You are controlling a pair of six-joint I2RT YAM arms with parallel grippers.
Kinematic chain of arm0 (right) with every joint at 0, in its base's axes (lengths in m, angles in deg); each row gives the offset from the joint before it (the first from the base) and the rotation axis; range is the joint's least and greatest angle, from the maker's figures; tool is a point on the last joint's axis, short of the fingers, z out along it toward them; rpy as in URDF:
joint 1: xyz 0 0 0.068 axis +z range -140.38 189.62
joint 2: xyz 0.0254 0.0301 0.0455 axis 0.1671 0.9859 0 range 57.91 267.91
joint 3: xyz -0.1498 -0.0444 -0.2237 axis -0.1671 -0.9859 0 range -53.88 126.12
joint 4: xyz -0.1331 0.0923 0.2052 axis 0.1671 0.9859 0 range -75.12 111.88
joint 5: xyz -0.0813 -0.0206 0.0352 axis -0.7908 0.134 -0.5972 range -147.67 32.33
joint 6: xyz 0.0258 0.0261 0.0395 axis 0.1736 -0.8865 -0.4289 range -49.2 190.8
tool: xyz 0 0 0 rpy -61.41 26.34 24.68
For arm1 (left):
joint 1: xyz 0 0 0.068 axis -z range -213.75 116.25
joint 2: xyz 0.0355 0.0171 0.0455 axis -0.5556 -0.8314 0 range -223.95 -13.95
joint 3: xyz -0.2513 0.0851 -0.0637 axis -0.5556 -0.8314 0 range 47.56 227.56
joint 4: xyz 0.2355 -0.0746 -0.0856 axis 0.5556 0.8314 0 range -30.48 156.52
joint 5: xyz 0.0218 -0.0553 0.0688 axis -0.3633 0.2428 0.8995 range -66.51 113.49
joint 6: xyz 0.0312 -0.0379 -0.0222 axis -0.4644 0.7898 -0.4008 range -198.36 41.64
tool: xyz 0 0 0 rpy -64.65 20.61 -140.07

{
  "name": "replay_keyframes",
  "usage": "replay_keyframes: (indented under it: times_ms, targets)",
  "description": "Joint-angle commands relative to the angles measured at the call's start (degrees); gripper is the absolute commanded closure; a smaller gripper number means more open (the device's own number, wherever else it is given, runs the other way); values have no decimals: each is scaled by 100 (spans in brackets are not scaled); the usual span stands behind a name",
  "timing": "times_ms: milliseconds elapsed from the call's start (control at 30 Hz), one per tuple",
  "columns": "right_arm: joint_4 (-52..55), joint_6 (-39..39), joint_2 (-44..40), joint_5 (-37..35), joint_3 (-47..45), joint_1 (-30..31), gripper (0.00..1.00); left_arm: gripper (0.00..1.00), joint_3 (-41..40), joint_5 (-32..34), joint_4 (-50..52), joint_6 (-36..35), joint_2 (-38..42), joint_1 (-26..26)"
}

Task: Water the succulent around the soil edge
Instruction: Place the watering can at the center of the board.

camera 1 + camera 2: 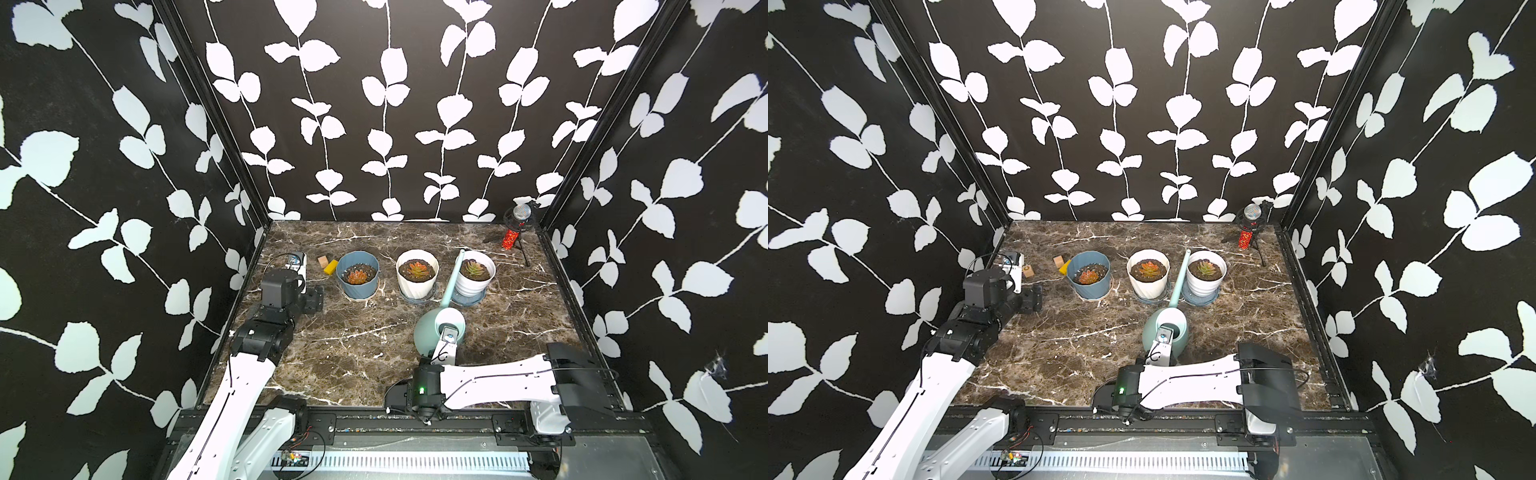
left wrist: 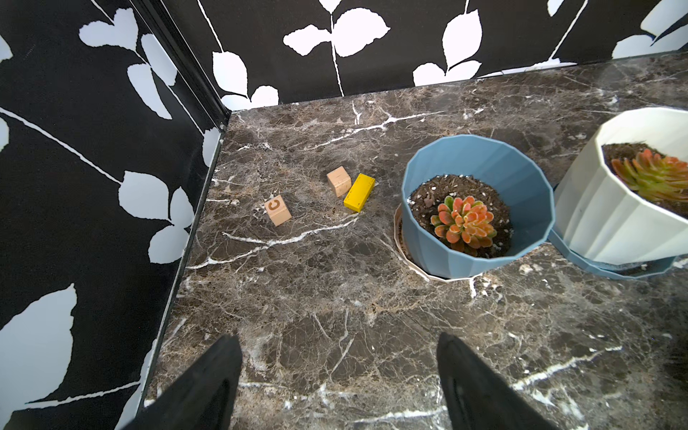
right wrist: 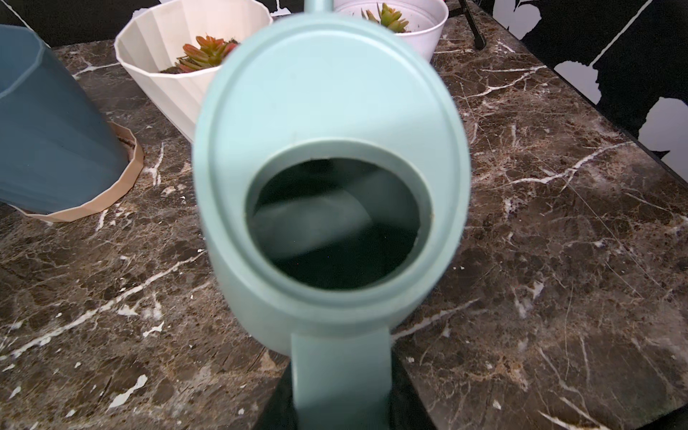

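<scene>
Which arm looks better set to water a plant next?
Right, probably: the right gripper is shut on the watering can by its handle, and the spout reaches beside the far-right white pot. The left gripper hangs open and empty near the blue pot.

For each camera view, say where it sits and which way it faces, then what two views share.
Top views: high in front, facing down toward the back wall; left arm and right arm show.
Left wrist: on left arm, facing blue pot and yellow block; open left gripper shows.
Right wrist: on right arm, looking into watering can; right gripper grips its handle.
Shared: both wrist views show the white faceted pot.
</scene>
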Motion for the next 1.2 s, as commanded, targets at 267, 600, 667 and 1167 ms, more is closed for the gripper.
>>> replay_keyframes:
  times_ms: [267,600,667,1167]
  targets:
    - [782,-142,795,-76,1002,-236,100,16,130,-101,61,30,-34,-64]
    - [172,67,689,-11,728,-291,64,16,137,-109,61,29,-61,-84]
    - [79,108,667,-2,728,-289,50,16,137,-105,72,19,-60,-82]
    - [430,91,290,-31,806,54,29,16,144,-95,70,34,-104,-88]
